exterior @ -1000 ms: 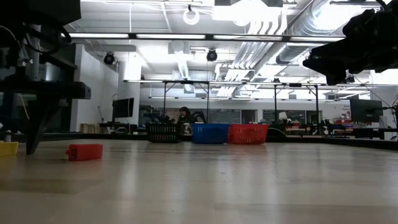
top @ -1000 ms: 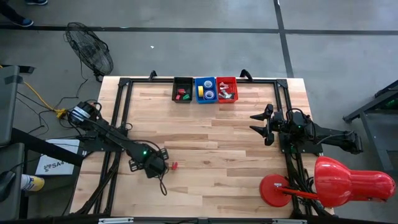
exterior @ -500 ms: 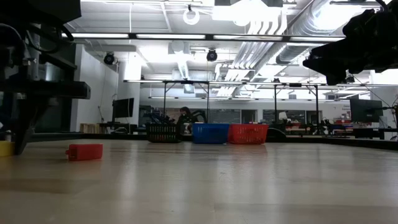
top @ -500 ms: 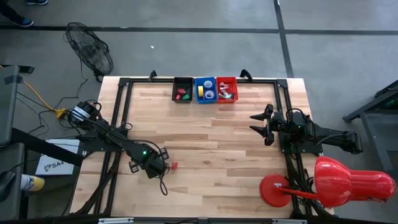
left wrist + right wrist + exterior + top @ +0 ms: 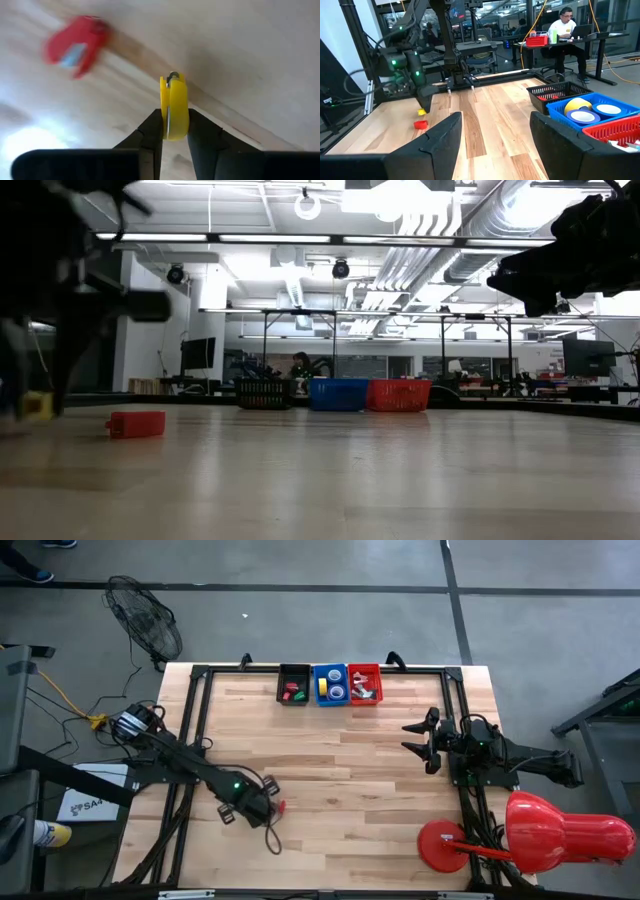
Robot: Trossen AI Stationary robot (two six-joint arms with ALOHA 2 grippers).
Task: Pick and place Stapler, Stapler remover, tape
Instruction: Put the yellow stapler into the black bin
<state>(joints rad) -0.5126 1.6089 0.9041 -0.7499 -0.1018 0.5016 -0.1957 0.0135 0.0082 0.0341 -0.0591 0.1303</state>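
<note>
Yellow staple remover (image 5: 173,106) is pinched between the fingers of the left gripper (image 5: 172,131), near the table's front left. A red stapler (image 5: 281,806) lies just beside it on the wooden table (image 5: 340,780). The right gripper (image 5: 415,738) waits at the right side, jaws wide and empty.

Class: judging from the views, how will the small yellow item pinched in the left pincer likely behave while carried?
The yellow item looks small, so it is probably light. It seems stiff, standing unbent between the left pincer fingers. They clamp only its lower part, so it might pivot or slip.
</note>
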